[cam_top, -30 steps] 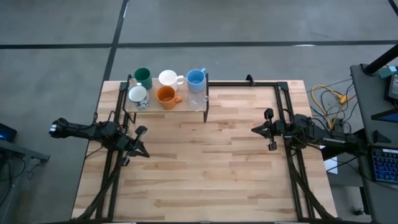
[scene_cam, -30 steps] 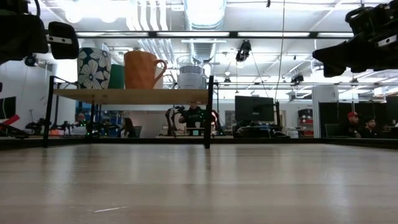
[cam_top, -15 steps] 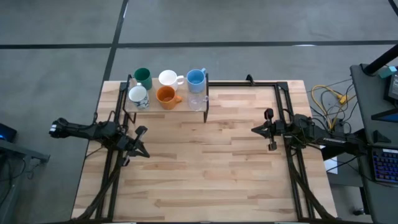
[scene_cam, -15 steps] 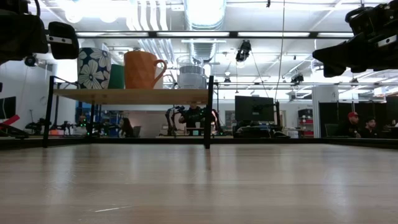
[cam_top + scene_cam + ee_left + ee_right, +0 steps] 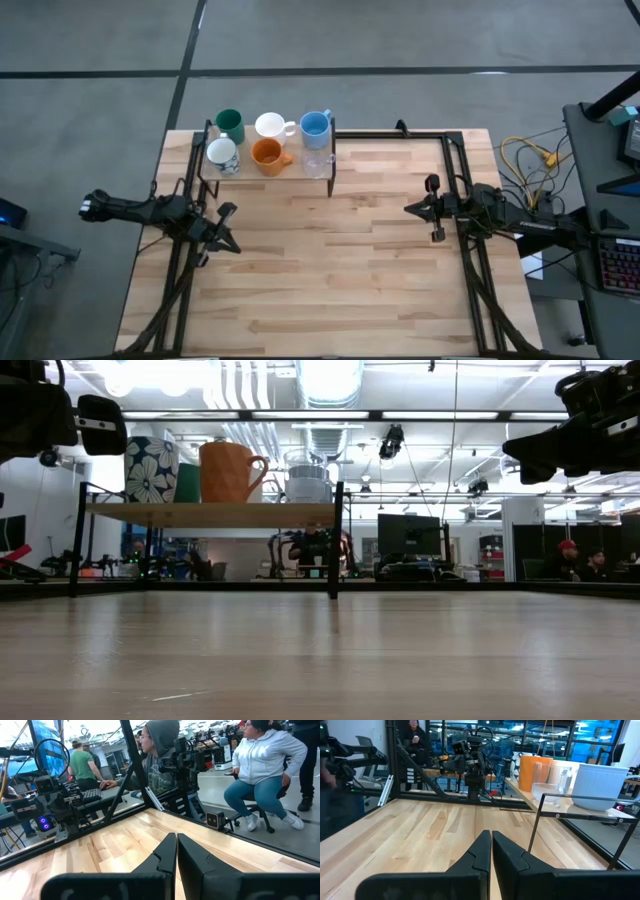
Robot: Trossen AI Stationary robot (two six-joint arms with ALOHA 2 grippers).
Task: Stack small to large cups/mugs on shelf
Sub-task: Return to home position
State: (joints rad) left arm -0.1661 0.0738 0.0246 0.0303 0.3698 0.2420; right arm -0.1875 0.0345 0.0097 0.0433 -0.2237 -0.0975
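Six cups (image 5: 266,154) stand on the shelf (image 5: 210,514). The left tool (image 5: 176,840) and right tool (image 5: 490,837) are pinched shut, empty, above the tabletop (image 5: 330,270). The clear cup (image 5: 318,163) looks light, hard and easy to break; hold its rim. The high view shows the green cup (image 5: 230,124) whole; the low view hides most of it

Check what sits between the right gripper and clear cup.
Only bare tabletop from the right gripper to the shelf's frame by the clear cup, per the high view.
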